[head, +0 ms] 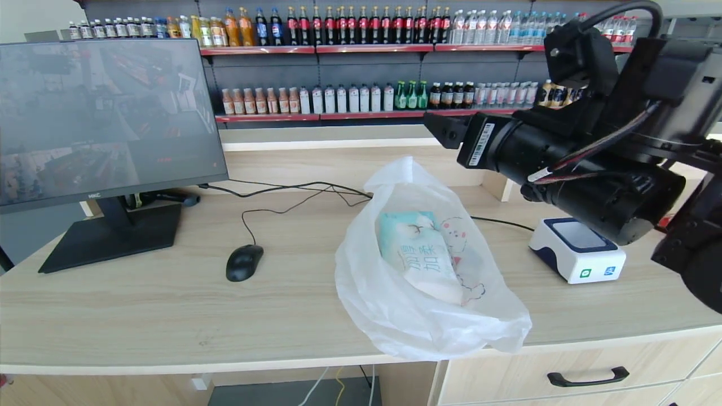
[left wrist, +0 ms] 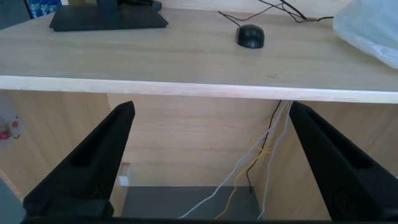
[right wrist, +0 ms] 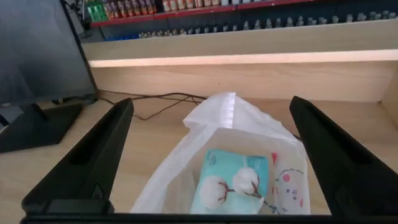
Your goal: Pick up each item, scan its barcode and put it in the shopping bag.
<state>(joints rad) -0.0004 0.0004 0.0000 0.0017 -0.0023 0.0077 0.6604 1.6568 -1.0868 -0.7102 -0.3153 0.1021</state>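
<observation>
Right claw [right wrist: 210, 102] gapes above tissue pack [right wrist: 230, 183] in shopping bag [right wrist: 227, 115].

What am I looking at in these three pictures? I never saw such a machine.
A two-armed robot works at a shop counter. The big picture comes from its head, the small ones from its wrists. The left end effector is open and empty in front of the counter. The right end effector, also open and empty, points at the white shopping bag, which holds a pale blue pack. A scanner, a mouse and a monitor stand on the counter too.
</observation>
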